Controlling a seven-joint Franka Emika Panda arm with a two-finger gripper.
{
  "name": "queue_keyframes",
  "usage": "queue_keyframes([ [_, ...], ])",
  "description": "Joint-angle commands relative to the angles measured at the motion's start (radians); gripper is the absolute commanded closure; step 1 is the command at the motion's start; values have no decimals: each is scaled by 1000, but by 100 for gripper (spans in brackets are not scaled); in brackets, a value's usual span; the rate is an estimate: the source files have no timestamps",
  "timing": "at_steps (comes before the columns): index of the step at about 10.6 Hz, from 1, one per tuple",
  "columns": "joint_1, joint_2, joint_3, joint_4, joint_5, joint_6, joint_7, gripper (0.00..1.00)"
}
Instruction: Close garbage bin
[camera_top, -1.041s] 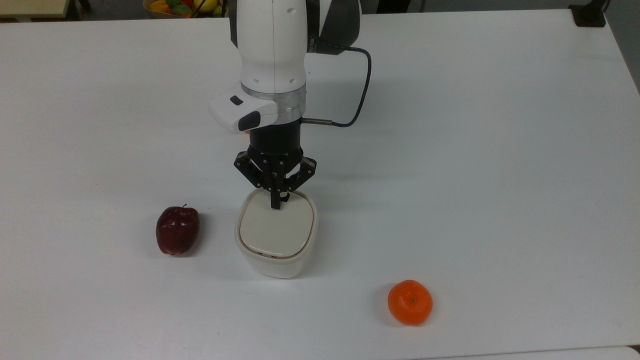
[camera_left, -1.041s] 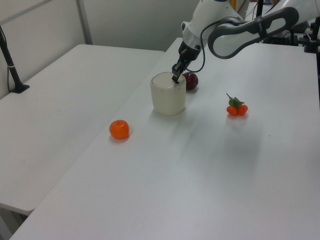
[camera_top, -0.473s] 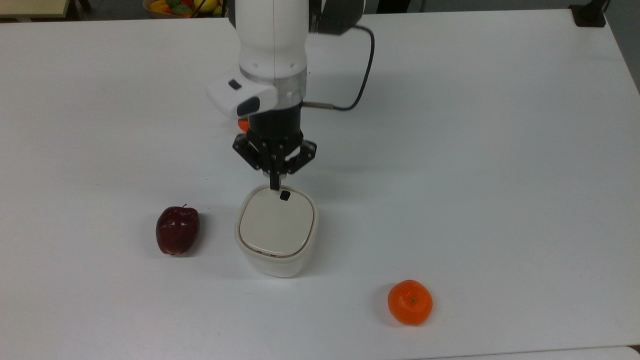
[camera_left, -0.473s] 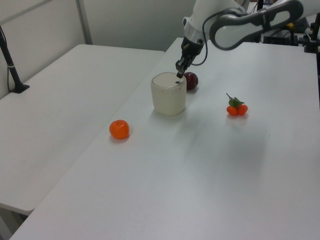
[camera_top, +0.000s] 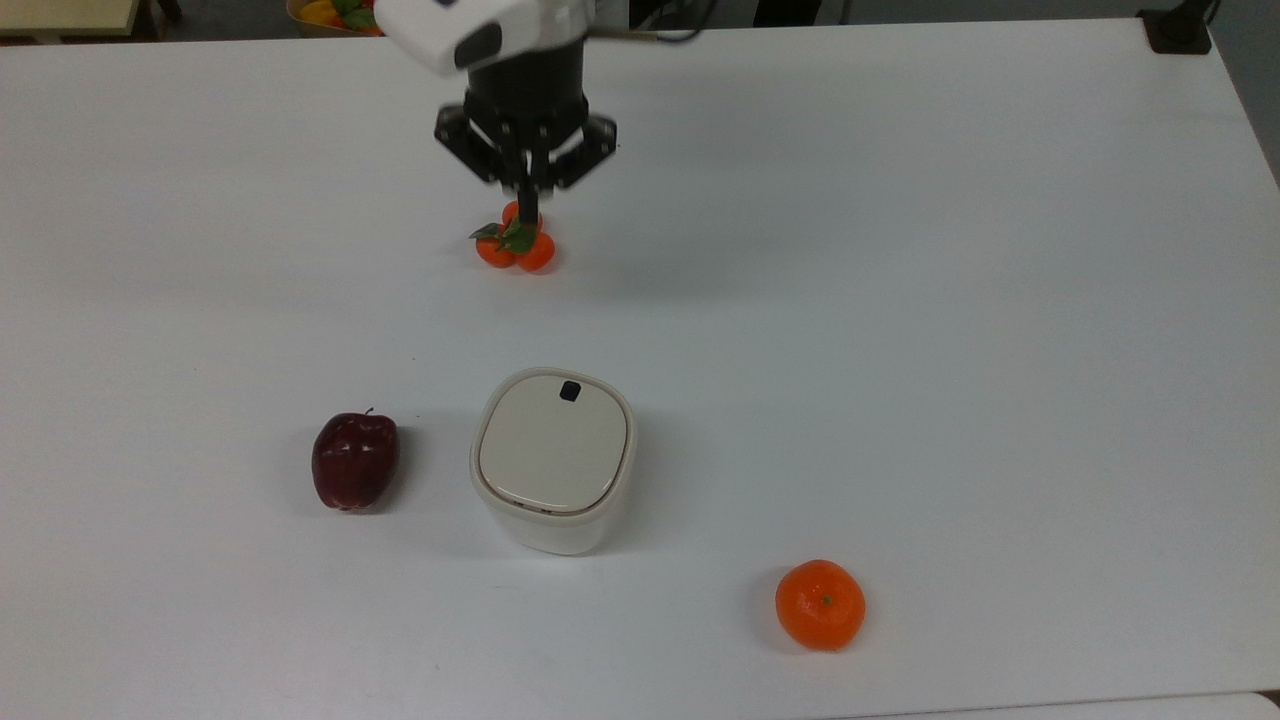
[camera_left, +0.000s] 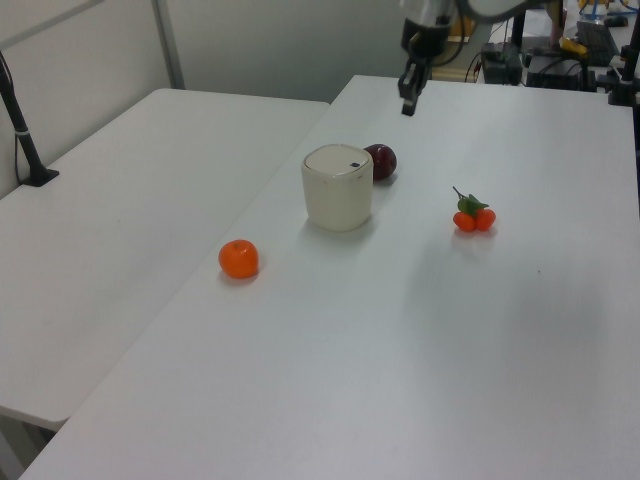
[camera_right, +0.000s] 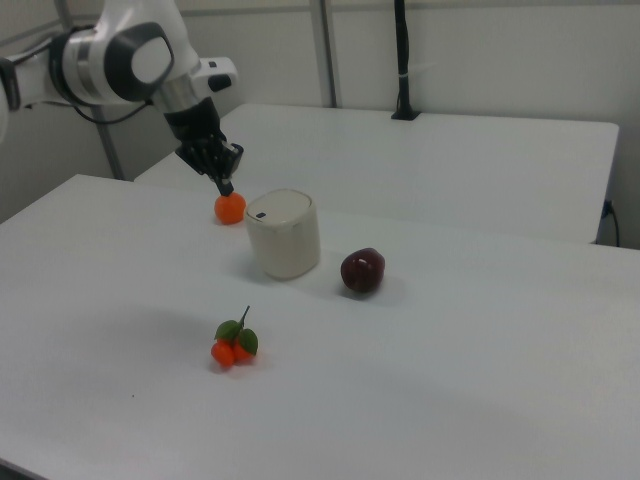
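Since the earlier frames the black two-finger end effector (camera_top: 527, 205) has left the lid of the bin, risen and drawn back toward the far side of the desk; nothing else has shifted.

Working near to far in the top view: a round orange mandarin (camera_top: 820, 604) lies closest to the near edge, toward the top view's right. Behind it stands the small cream-white rounded-square plastic garbage bin (camera_top: 553, 460), near the middle of the white desk (camera_top: 950, 300). Its beige lid (camera_top: 552, 444) sits flat within the rim, no gap visible at any edge, with the small black square latch (camera_top: 570, 391) on the far side of the lid. The left view (camera_left: 338, 186) and right view (camera_right: 283, 233) both show the lid level with the body. A dark red apple (camera_top: 354, 460) rests just beside the bin on the top view's left, not touching it. Farther back lies a cluster of small orange fruits with green leaves (camera_top: 516, 243). Above and beyond that cluster hangs the end effector, well apart from the bin; its fingers are pressed together and grip nothing, as the left view (camera_left: 408, 102) also suggests.

Assessment: the bin appears closed and the arm clear of it. The task looks complete, with nothing left beyond the arm's retreat. Whether the latch has actually caught cannot be confirmed
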Motion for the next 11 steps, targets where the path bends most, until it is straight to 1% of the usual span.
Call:
queue_keyframes([
  [1,5,-98,-11,-35,-2,-193,-87,100],
  [3,3,-130,-11,-38,-2,-292,-98,100],
  [4,3,-139,-11,-39,-2,-324,-98,97],
  [5,3,-150,-11,-39,-2,-352,-96,90],
  [6,-1,-161,-12,-42,-1,-360,-96,76],
  [7,-17,-167,-11,-42,-1,-373,-99,52],
  [8,-21,-168,-12,-42,-2,-373,-99,7],
  [9,-24,-170,-12,-42,-4,-370,-101,0],
  [11,-38,-168,-12,-42,-14,-357,-102,0],
])
